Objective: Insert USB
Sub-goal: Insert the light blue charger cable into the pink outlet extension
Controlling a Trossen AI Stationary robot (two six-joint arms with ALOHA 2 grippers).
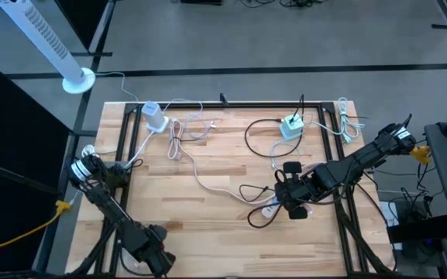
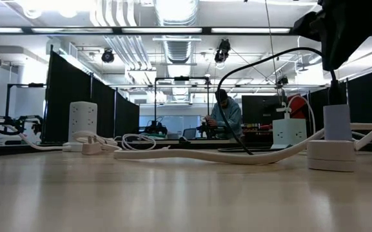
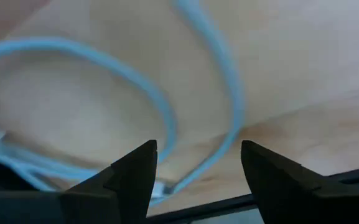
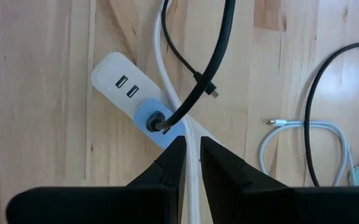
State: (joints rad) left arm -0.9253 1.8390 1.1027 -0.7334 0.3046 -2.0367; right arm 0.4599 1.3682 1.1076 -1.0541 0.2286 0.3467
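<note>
A white power strip (image 4: 118, 78) with two USB ports (image 4: 126, 86) lies on the wooden table (image 1: 208, 167). A blue plug (image 4: 155, 121) with a black cable (image 4: 219, 50) sits in it. My right gripper (image 4: 191, 149) hangs shut, pointing down, well above the strip (image 2: 331, 154); a white cord (image 4: 167, 56) on the table shows through the slit between its fingers. A white cable's loose connector end (image 4: 274, 122) lies nearby. My left gripper (image 3: 198, 162) stands open just above a looped light-blue cable (image 3: 160, 106) at the table's near left edge (image 1: 159, 262).
A white charger block (image 1: 155, 116) and a teal-and-white one (image 1: 291, 126) sit at the far side among loose white and black cables. A black frame (image 1: 231, 105) borders the table. A fan (image 1: 76, 77) stands beyond the far left corner. A person (image 2: 224, 116) sits in the room behind.
</note>
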